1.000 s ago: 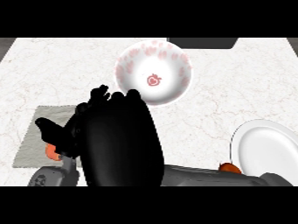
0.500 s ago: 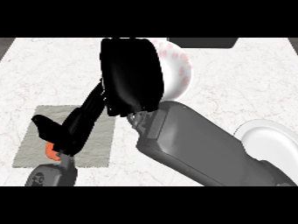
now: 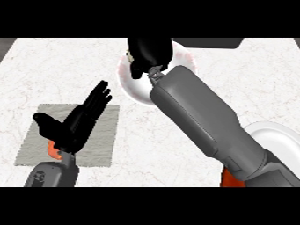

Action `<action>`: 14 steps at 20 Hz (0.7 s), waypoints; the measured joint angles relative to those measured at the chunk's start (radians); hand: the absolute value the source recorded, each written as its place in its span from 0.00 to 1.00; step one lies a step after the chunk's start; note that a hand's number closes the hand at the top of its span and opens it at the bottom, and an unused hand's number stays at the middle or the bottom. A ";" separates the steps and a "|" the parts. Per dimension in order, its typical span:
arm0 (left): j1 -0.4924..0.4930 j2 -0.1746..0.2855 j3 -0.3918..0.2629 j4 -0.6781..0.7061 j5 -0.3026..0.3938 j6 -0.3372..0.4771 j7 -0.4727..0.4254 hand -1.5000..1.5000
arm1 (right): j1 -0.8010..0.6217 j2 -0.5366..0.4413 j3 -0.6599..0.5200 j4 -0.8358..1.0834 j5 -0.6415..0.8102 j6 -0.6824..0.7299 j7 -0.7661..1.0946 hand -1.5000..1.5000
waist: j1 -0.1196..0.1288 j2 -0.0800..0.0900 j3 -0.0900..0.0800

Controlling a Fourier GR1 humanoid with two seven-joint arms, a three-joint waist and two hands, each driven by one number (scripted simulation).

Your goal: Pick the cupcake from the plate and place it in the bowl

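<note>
left hand (image 3: 74, 125) rests open, fingers up, above the grey mat (image 3: 101, 149). right hand (image 3: 149, 52) hangs over the bowl (image 3: 130, 84), fingers curled, likely round the hidden cupcake; the plate (image 3: 285, 145) back by its arm looks bare. next it should lower and let go.

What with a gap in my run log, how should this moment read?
right hand: over bowl | left hand: open, over mat | plate: right | cupcake: unseen

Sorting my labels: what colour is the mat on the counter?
The mat is plain grey; the head view shows it.
</note>
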 measured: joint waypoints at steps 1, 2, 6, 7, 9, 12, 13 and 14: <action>-0.004 -0.006 -0.007 0.000 -0.002 0.001 0.003 0.50 | -0.014 -0.007 -0.014 0.053 0.002 -0.014 -0.029 1.00 | 0.002 0.001 0.000; -0.006 -0.008 -0.008 -0.001 -0.003 0.001 0.003 0.50 | -0.031 -0.010 -0.023 0.107 0.008 -0.021 -0.047 1.00 | 0.005 0.002 0.000; -0.009 -0.007 -0.013 -0.006 -0.006 -0.003 0.006 0.50 | -0.081 -0.005 -0.071 0.288 -0.012 -0.014 -0.056 0.00 | 0.021 0.008 0.000; -0.008 -0.008 -0.016 -0.005 -0.006 -0.006 0.005 0.50 | -0.085 -0.003 -0.080 0.324 -0.023 -0.024 -0.050 0.00 | 0.024 0.008 0.000; -0.017 -0.014 -0.023 -0.005 -0.013 -0.001 0.012 0.50 | -0.099 -0.001 -0.119 0.392 -0.048 -0.053 -0.068 0.00 | 0.029 0.011 0.000; -0.024 -0.019 -0.024 -0.001 -0.015 0.001 0.011 0.50 | -0.107 0.000 -0.173 0.467 -0.087 -0.102 -0.146 0.00 | 0.033 0.014 0.000; -0.021 -0.015 -0.023 -0.006 -0.013 -0.003 0.014 0.50 | -0.107 -0.002 -0.194 0.482 -0.103 -0.120 -0.178 0.00 | 0.034 0.015 0.001; -0.016 -0.014 -0.022 0.000 -0.013 -0.007 0.005 0.50 | -0.104 -0.005 -0.215 0.491 -0.121 -0.136 -0.213 0.00 | 0.033 0.015 0.001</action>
